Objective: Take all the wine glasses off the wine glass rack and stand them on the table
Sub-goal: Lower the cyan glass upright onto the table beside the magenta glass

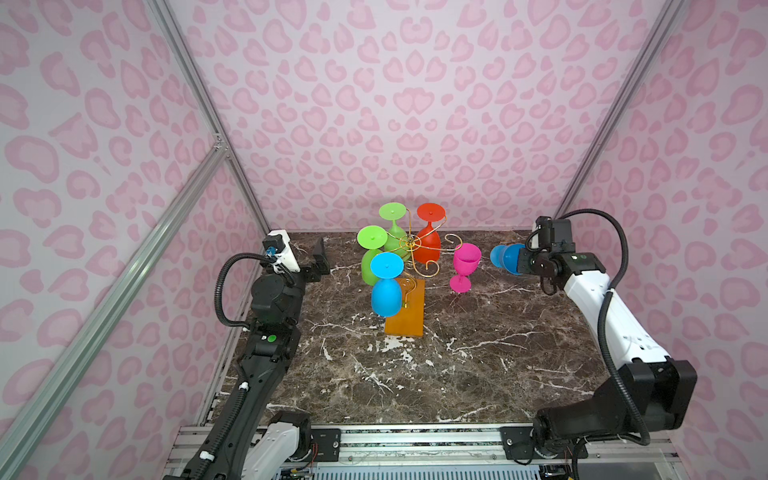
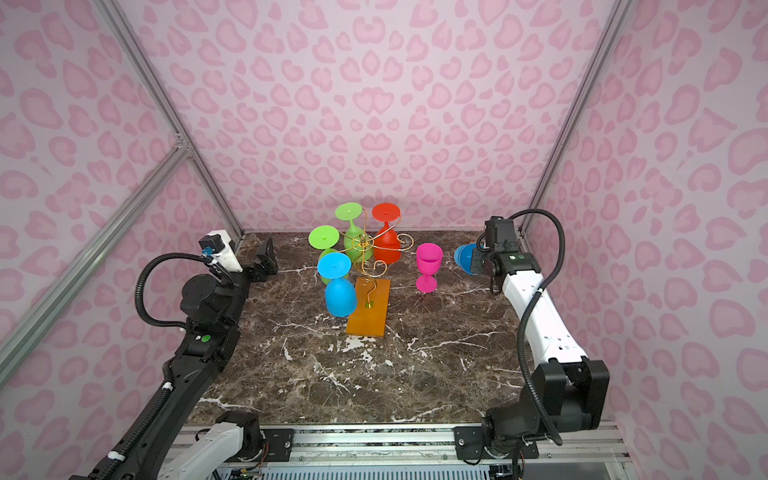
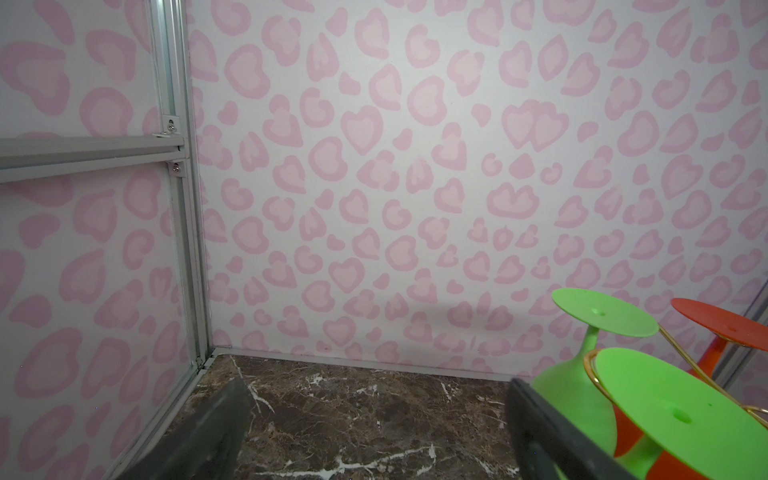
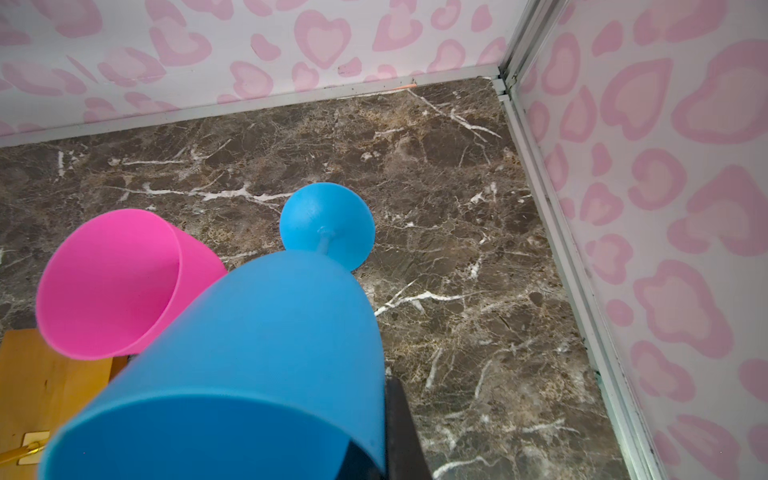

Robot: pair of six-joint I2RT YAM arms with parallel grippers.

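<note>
Blue wine glass (image 1: 506, 258) off the wine glass rack (image 1: 409, 242), held at the far right of the marble table (image 1: 457, 365). Tilted almost flat: foot toward the table's middle, bowl mouth toward the right gripper (image 1: 523, 262). Pinched at the bowl rim. One dark finger (image 4: 401, 428) pressed on the outside of the wall in the right wrist view, its mate partly visible inside the bowl. Foot above the marble; cannot tell whether touching. Same pose in both top views.

Just beside it, on the rack side: pink glass (image 1: 465, 266), upright on the table, apart from the wire.

Rack at centre rear, gold wire stem on an orange-brown wooden base (image 1: 405, 318). Hanging foot-up on the scroll arms: rear green glass (image 1: 393, 228), front green glass (image 1: 371, 259), red glass (image 1: 429, 241), hanging blue glass (image 1: 386, 291).

Left gripper (image 1: 321, 259) at the far left of the table, near the green glasses but apart from them. Fingers (image 3: 195, 436) spread wide over bare marble.
</note>
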